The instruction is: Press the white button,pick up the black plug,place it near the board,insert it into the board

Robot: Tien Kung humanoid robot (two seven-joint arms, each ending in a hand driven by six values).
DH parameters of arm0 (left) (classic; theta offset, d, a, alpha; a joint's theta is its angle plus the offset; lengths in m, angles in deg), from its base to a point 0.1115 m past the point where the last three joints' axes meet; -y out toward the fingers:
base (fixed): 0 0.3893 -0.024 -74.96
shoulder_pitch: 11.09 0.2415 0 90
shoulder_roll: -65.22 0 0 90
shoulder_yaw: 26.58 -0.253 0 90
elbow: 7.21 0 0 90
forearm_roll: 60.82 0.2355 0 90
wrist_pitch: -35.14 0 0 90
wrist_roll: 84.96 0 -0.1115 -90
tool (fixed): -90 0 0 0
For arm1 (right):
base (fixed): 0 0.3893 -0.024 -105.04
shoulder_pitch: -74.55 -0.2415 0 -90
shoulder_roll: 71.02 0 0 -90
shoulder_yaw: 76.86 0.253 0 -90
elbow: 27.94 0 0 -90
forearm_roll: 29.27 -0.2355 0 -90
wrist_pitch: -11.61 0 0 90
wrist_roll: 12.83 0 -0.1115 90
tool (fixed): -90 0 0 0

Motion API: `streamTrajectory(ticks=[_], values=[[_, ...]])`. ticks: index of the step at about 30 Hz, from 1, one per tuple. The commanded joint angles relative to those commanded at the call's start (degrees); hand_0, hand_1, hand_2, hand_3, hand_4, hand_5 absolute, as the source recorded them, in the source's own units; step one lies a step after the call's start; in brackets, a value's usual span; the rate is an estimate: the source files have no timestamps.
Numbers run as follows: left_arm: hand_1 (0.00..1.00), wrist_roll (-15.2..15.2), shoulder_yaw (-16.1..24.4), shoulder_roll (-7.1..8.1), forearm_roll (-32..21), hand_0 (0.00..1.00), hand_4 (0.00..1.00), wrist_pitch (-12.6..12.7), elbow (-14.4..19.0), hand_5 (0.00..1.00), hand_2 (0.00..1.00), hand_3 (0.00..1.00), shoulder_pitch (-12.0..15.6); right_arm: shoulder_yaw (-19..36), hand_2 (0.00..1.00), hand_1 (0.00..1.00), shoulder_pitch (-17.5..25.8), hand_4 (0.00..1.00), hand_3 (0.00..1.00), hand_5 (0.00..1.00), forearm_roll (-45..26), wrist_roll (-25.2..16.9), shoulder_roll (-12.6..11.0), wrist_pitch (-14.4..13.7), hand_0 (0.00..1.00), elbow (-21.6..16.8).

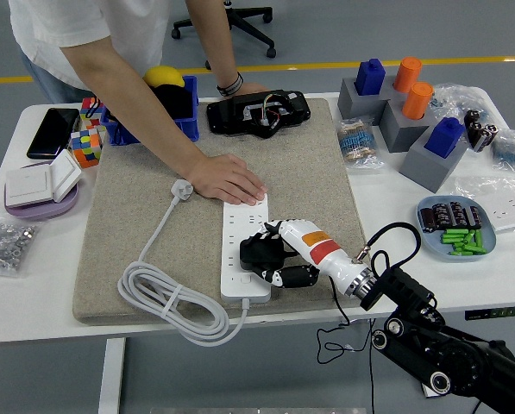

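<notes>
One view only, from the head camera. No brand, label or writing could be read anywhere; the orange-red patch on the robot's white forearm was too small to make out.

The right hand (pixel 270 254) came in from the lower right of the frame, its black arm rising from the bottom corner and its white forearm lying low across the grey mat (pixel 145 250). The wrist was turned so the palm faced the white power strip (pixel 244 250) at the centre of the frame. Its fingers (pixel 285 276) were curled closely around the black plug (pixel 259 252), which sat on top of the strip about midway along its length; whether the pins were seated in a socket could not be told.

A person stood at the top of the frame, one hand (pixel 227 179) pressed flat on the upper end of the strip, the other arm reaching to a black device (pixel 259 112) at the mat's upper edge. The strip's white cable (pixel 166 297) lay coiled at the mat's lower left.

A rocker switch (pixel 40 181) rested on a purple dish at the left edge of the counter (pixel 33 285). The left arm did not appear.
</notes>
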Motion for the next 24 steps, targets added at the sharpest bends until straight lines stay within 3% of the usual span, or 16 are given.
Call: streamTrajectory(ticks=[20, 21, 24], values=[[0.496, 0.06, 0.15, -0.04, 0.20, 0.466, 0.592, 0.03, 0.00, 0.269, 0.510, 0.577, 0.10, 0.30, 0.383, 0.357, 0.04, 0.729, 0.568, 0.002, -3.27, -0.81, -0.06, 0.67, 0.451, -0.91], [0.496, 0.06, 0.14, -0.04, 0.19, 0.466, 0.591, 0.03, 0.00, 0.268, 0.511, 0.577, 0.10, 0.28, 0.528, 0.505, 0.05, 0.754, 0.619, 0.012, -3.54, -0.84, -0.06, 0.73, 0.521, -0.90], [0.496, 0.05, 0.10, -0.06, 0.03, 0.466, 0.591, 0.05, 0.00, 0.268, 0.511, 0.577, 0.16, 0.18, 0.528, 0.505, 0.11, 0.754, 0.619, 0.012, -4.33, -0.82, -0.05, 1.26, 0.521, -0.80]])
